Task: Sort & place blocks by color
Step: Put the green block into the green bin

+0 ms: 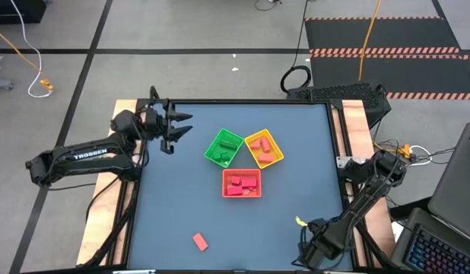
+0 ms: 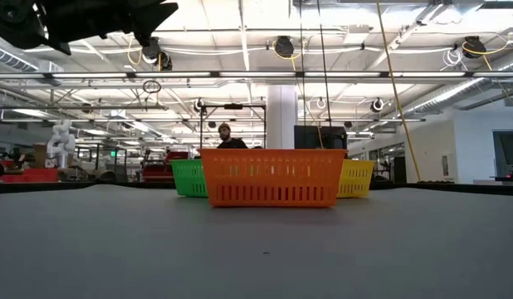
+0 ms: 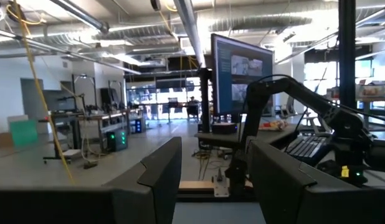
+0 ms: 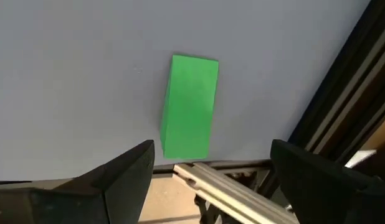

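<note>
Three mesh trays stand mid-table: green (image 1: 223, 147), yellow (image 1: 264, 148) and red (image 1: 241, 183). Green blocks lie in the green tray, salmon-orange ones in the yellow, red/pink ones in the red. A salmon-orange block (image 1: 200, 242) lies flat near the table's near edge. A green brick (image 4: 190, 106) lies flat by the near right edge, showing as a small sliver (image 1: 300, 221) in the high view. My right gripper (image 4: 212, 149) hovers open over it, fingers on either side, not touching. My left gripper (image 1: 185, 125) is open, raised left of the green tray.
The table's near edge rail (image 4: 230, 186) runs close behind the green brick. In the low view the red tray (image 2: 271, 177) stands in front of the green (image 2: 188, 177) and yellow (image 2: 356, 178) ones. A person stands far off in the room behind.
</note>
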Available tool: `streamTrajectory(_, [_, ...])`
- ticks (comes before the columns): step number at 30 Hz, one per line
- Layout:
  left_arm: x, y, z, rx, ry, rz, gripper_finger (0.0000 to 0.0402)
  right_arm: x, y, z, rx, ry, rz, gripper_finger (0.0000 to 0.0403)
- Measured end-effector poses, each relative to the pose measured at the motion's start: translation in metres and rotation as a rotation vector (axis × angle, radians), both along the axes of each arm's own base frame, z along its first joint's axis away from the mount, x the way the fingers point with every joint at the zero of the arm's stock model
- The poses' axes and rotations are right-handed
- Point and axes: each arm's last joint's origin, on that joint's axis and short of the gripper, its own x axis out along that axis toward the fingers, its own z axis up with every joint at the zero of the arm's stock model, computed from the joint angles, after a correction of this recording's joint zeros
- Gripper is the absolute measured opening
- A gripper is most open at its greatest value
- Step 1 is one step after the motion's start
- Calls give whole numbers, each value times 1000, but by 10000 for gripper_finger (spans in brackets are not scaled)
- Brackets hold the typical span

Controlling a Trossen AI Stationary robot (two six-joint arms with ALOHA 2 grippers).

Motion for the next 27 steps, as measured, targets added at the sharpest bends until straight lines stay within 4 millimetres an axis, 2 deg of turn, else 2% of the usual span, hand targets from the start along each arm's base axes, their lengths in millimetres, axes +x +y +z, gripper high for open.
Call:
streamTrajectory(6, [2, -4, 0, 0, 1, -28, 179, -4, 0, -5, -38, -31, 17, 313])
streamTrajectory(15, [4, -10, 0, -2, 1, -66, 179, -8, -2, -34, 28, -112, 21, 313])
streamTrajectory(18, [5, -12, -1, -5, 6, -77, 179, -8, -3, -36, 32, -116, 24, 309])
streamTrajectory(22, [6, -14, -2, -11, 19, -87, 179, -8, -3, -37, 42, -125, 26, 285])
streamTrajectory(27, [7, -14, -3, -25, 34, -89, 179, -5, 1, -37, 80, -148, 25, 233])
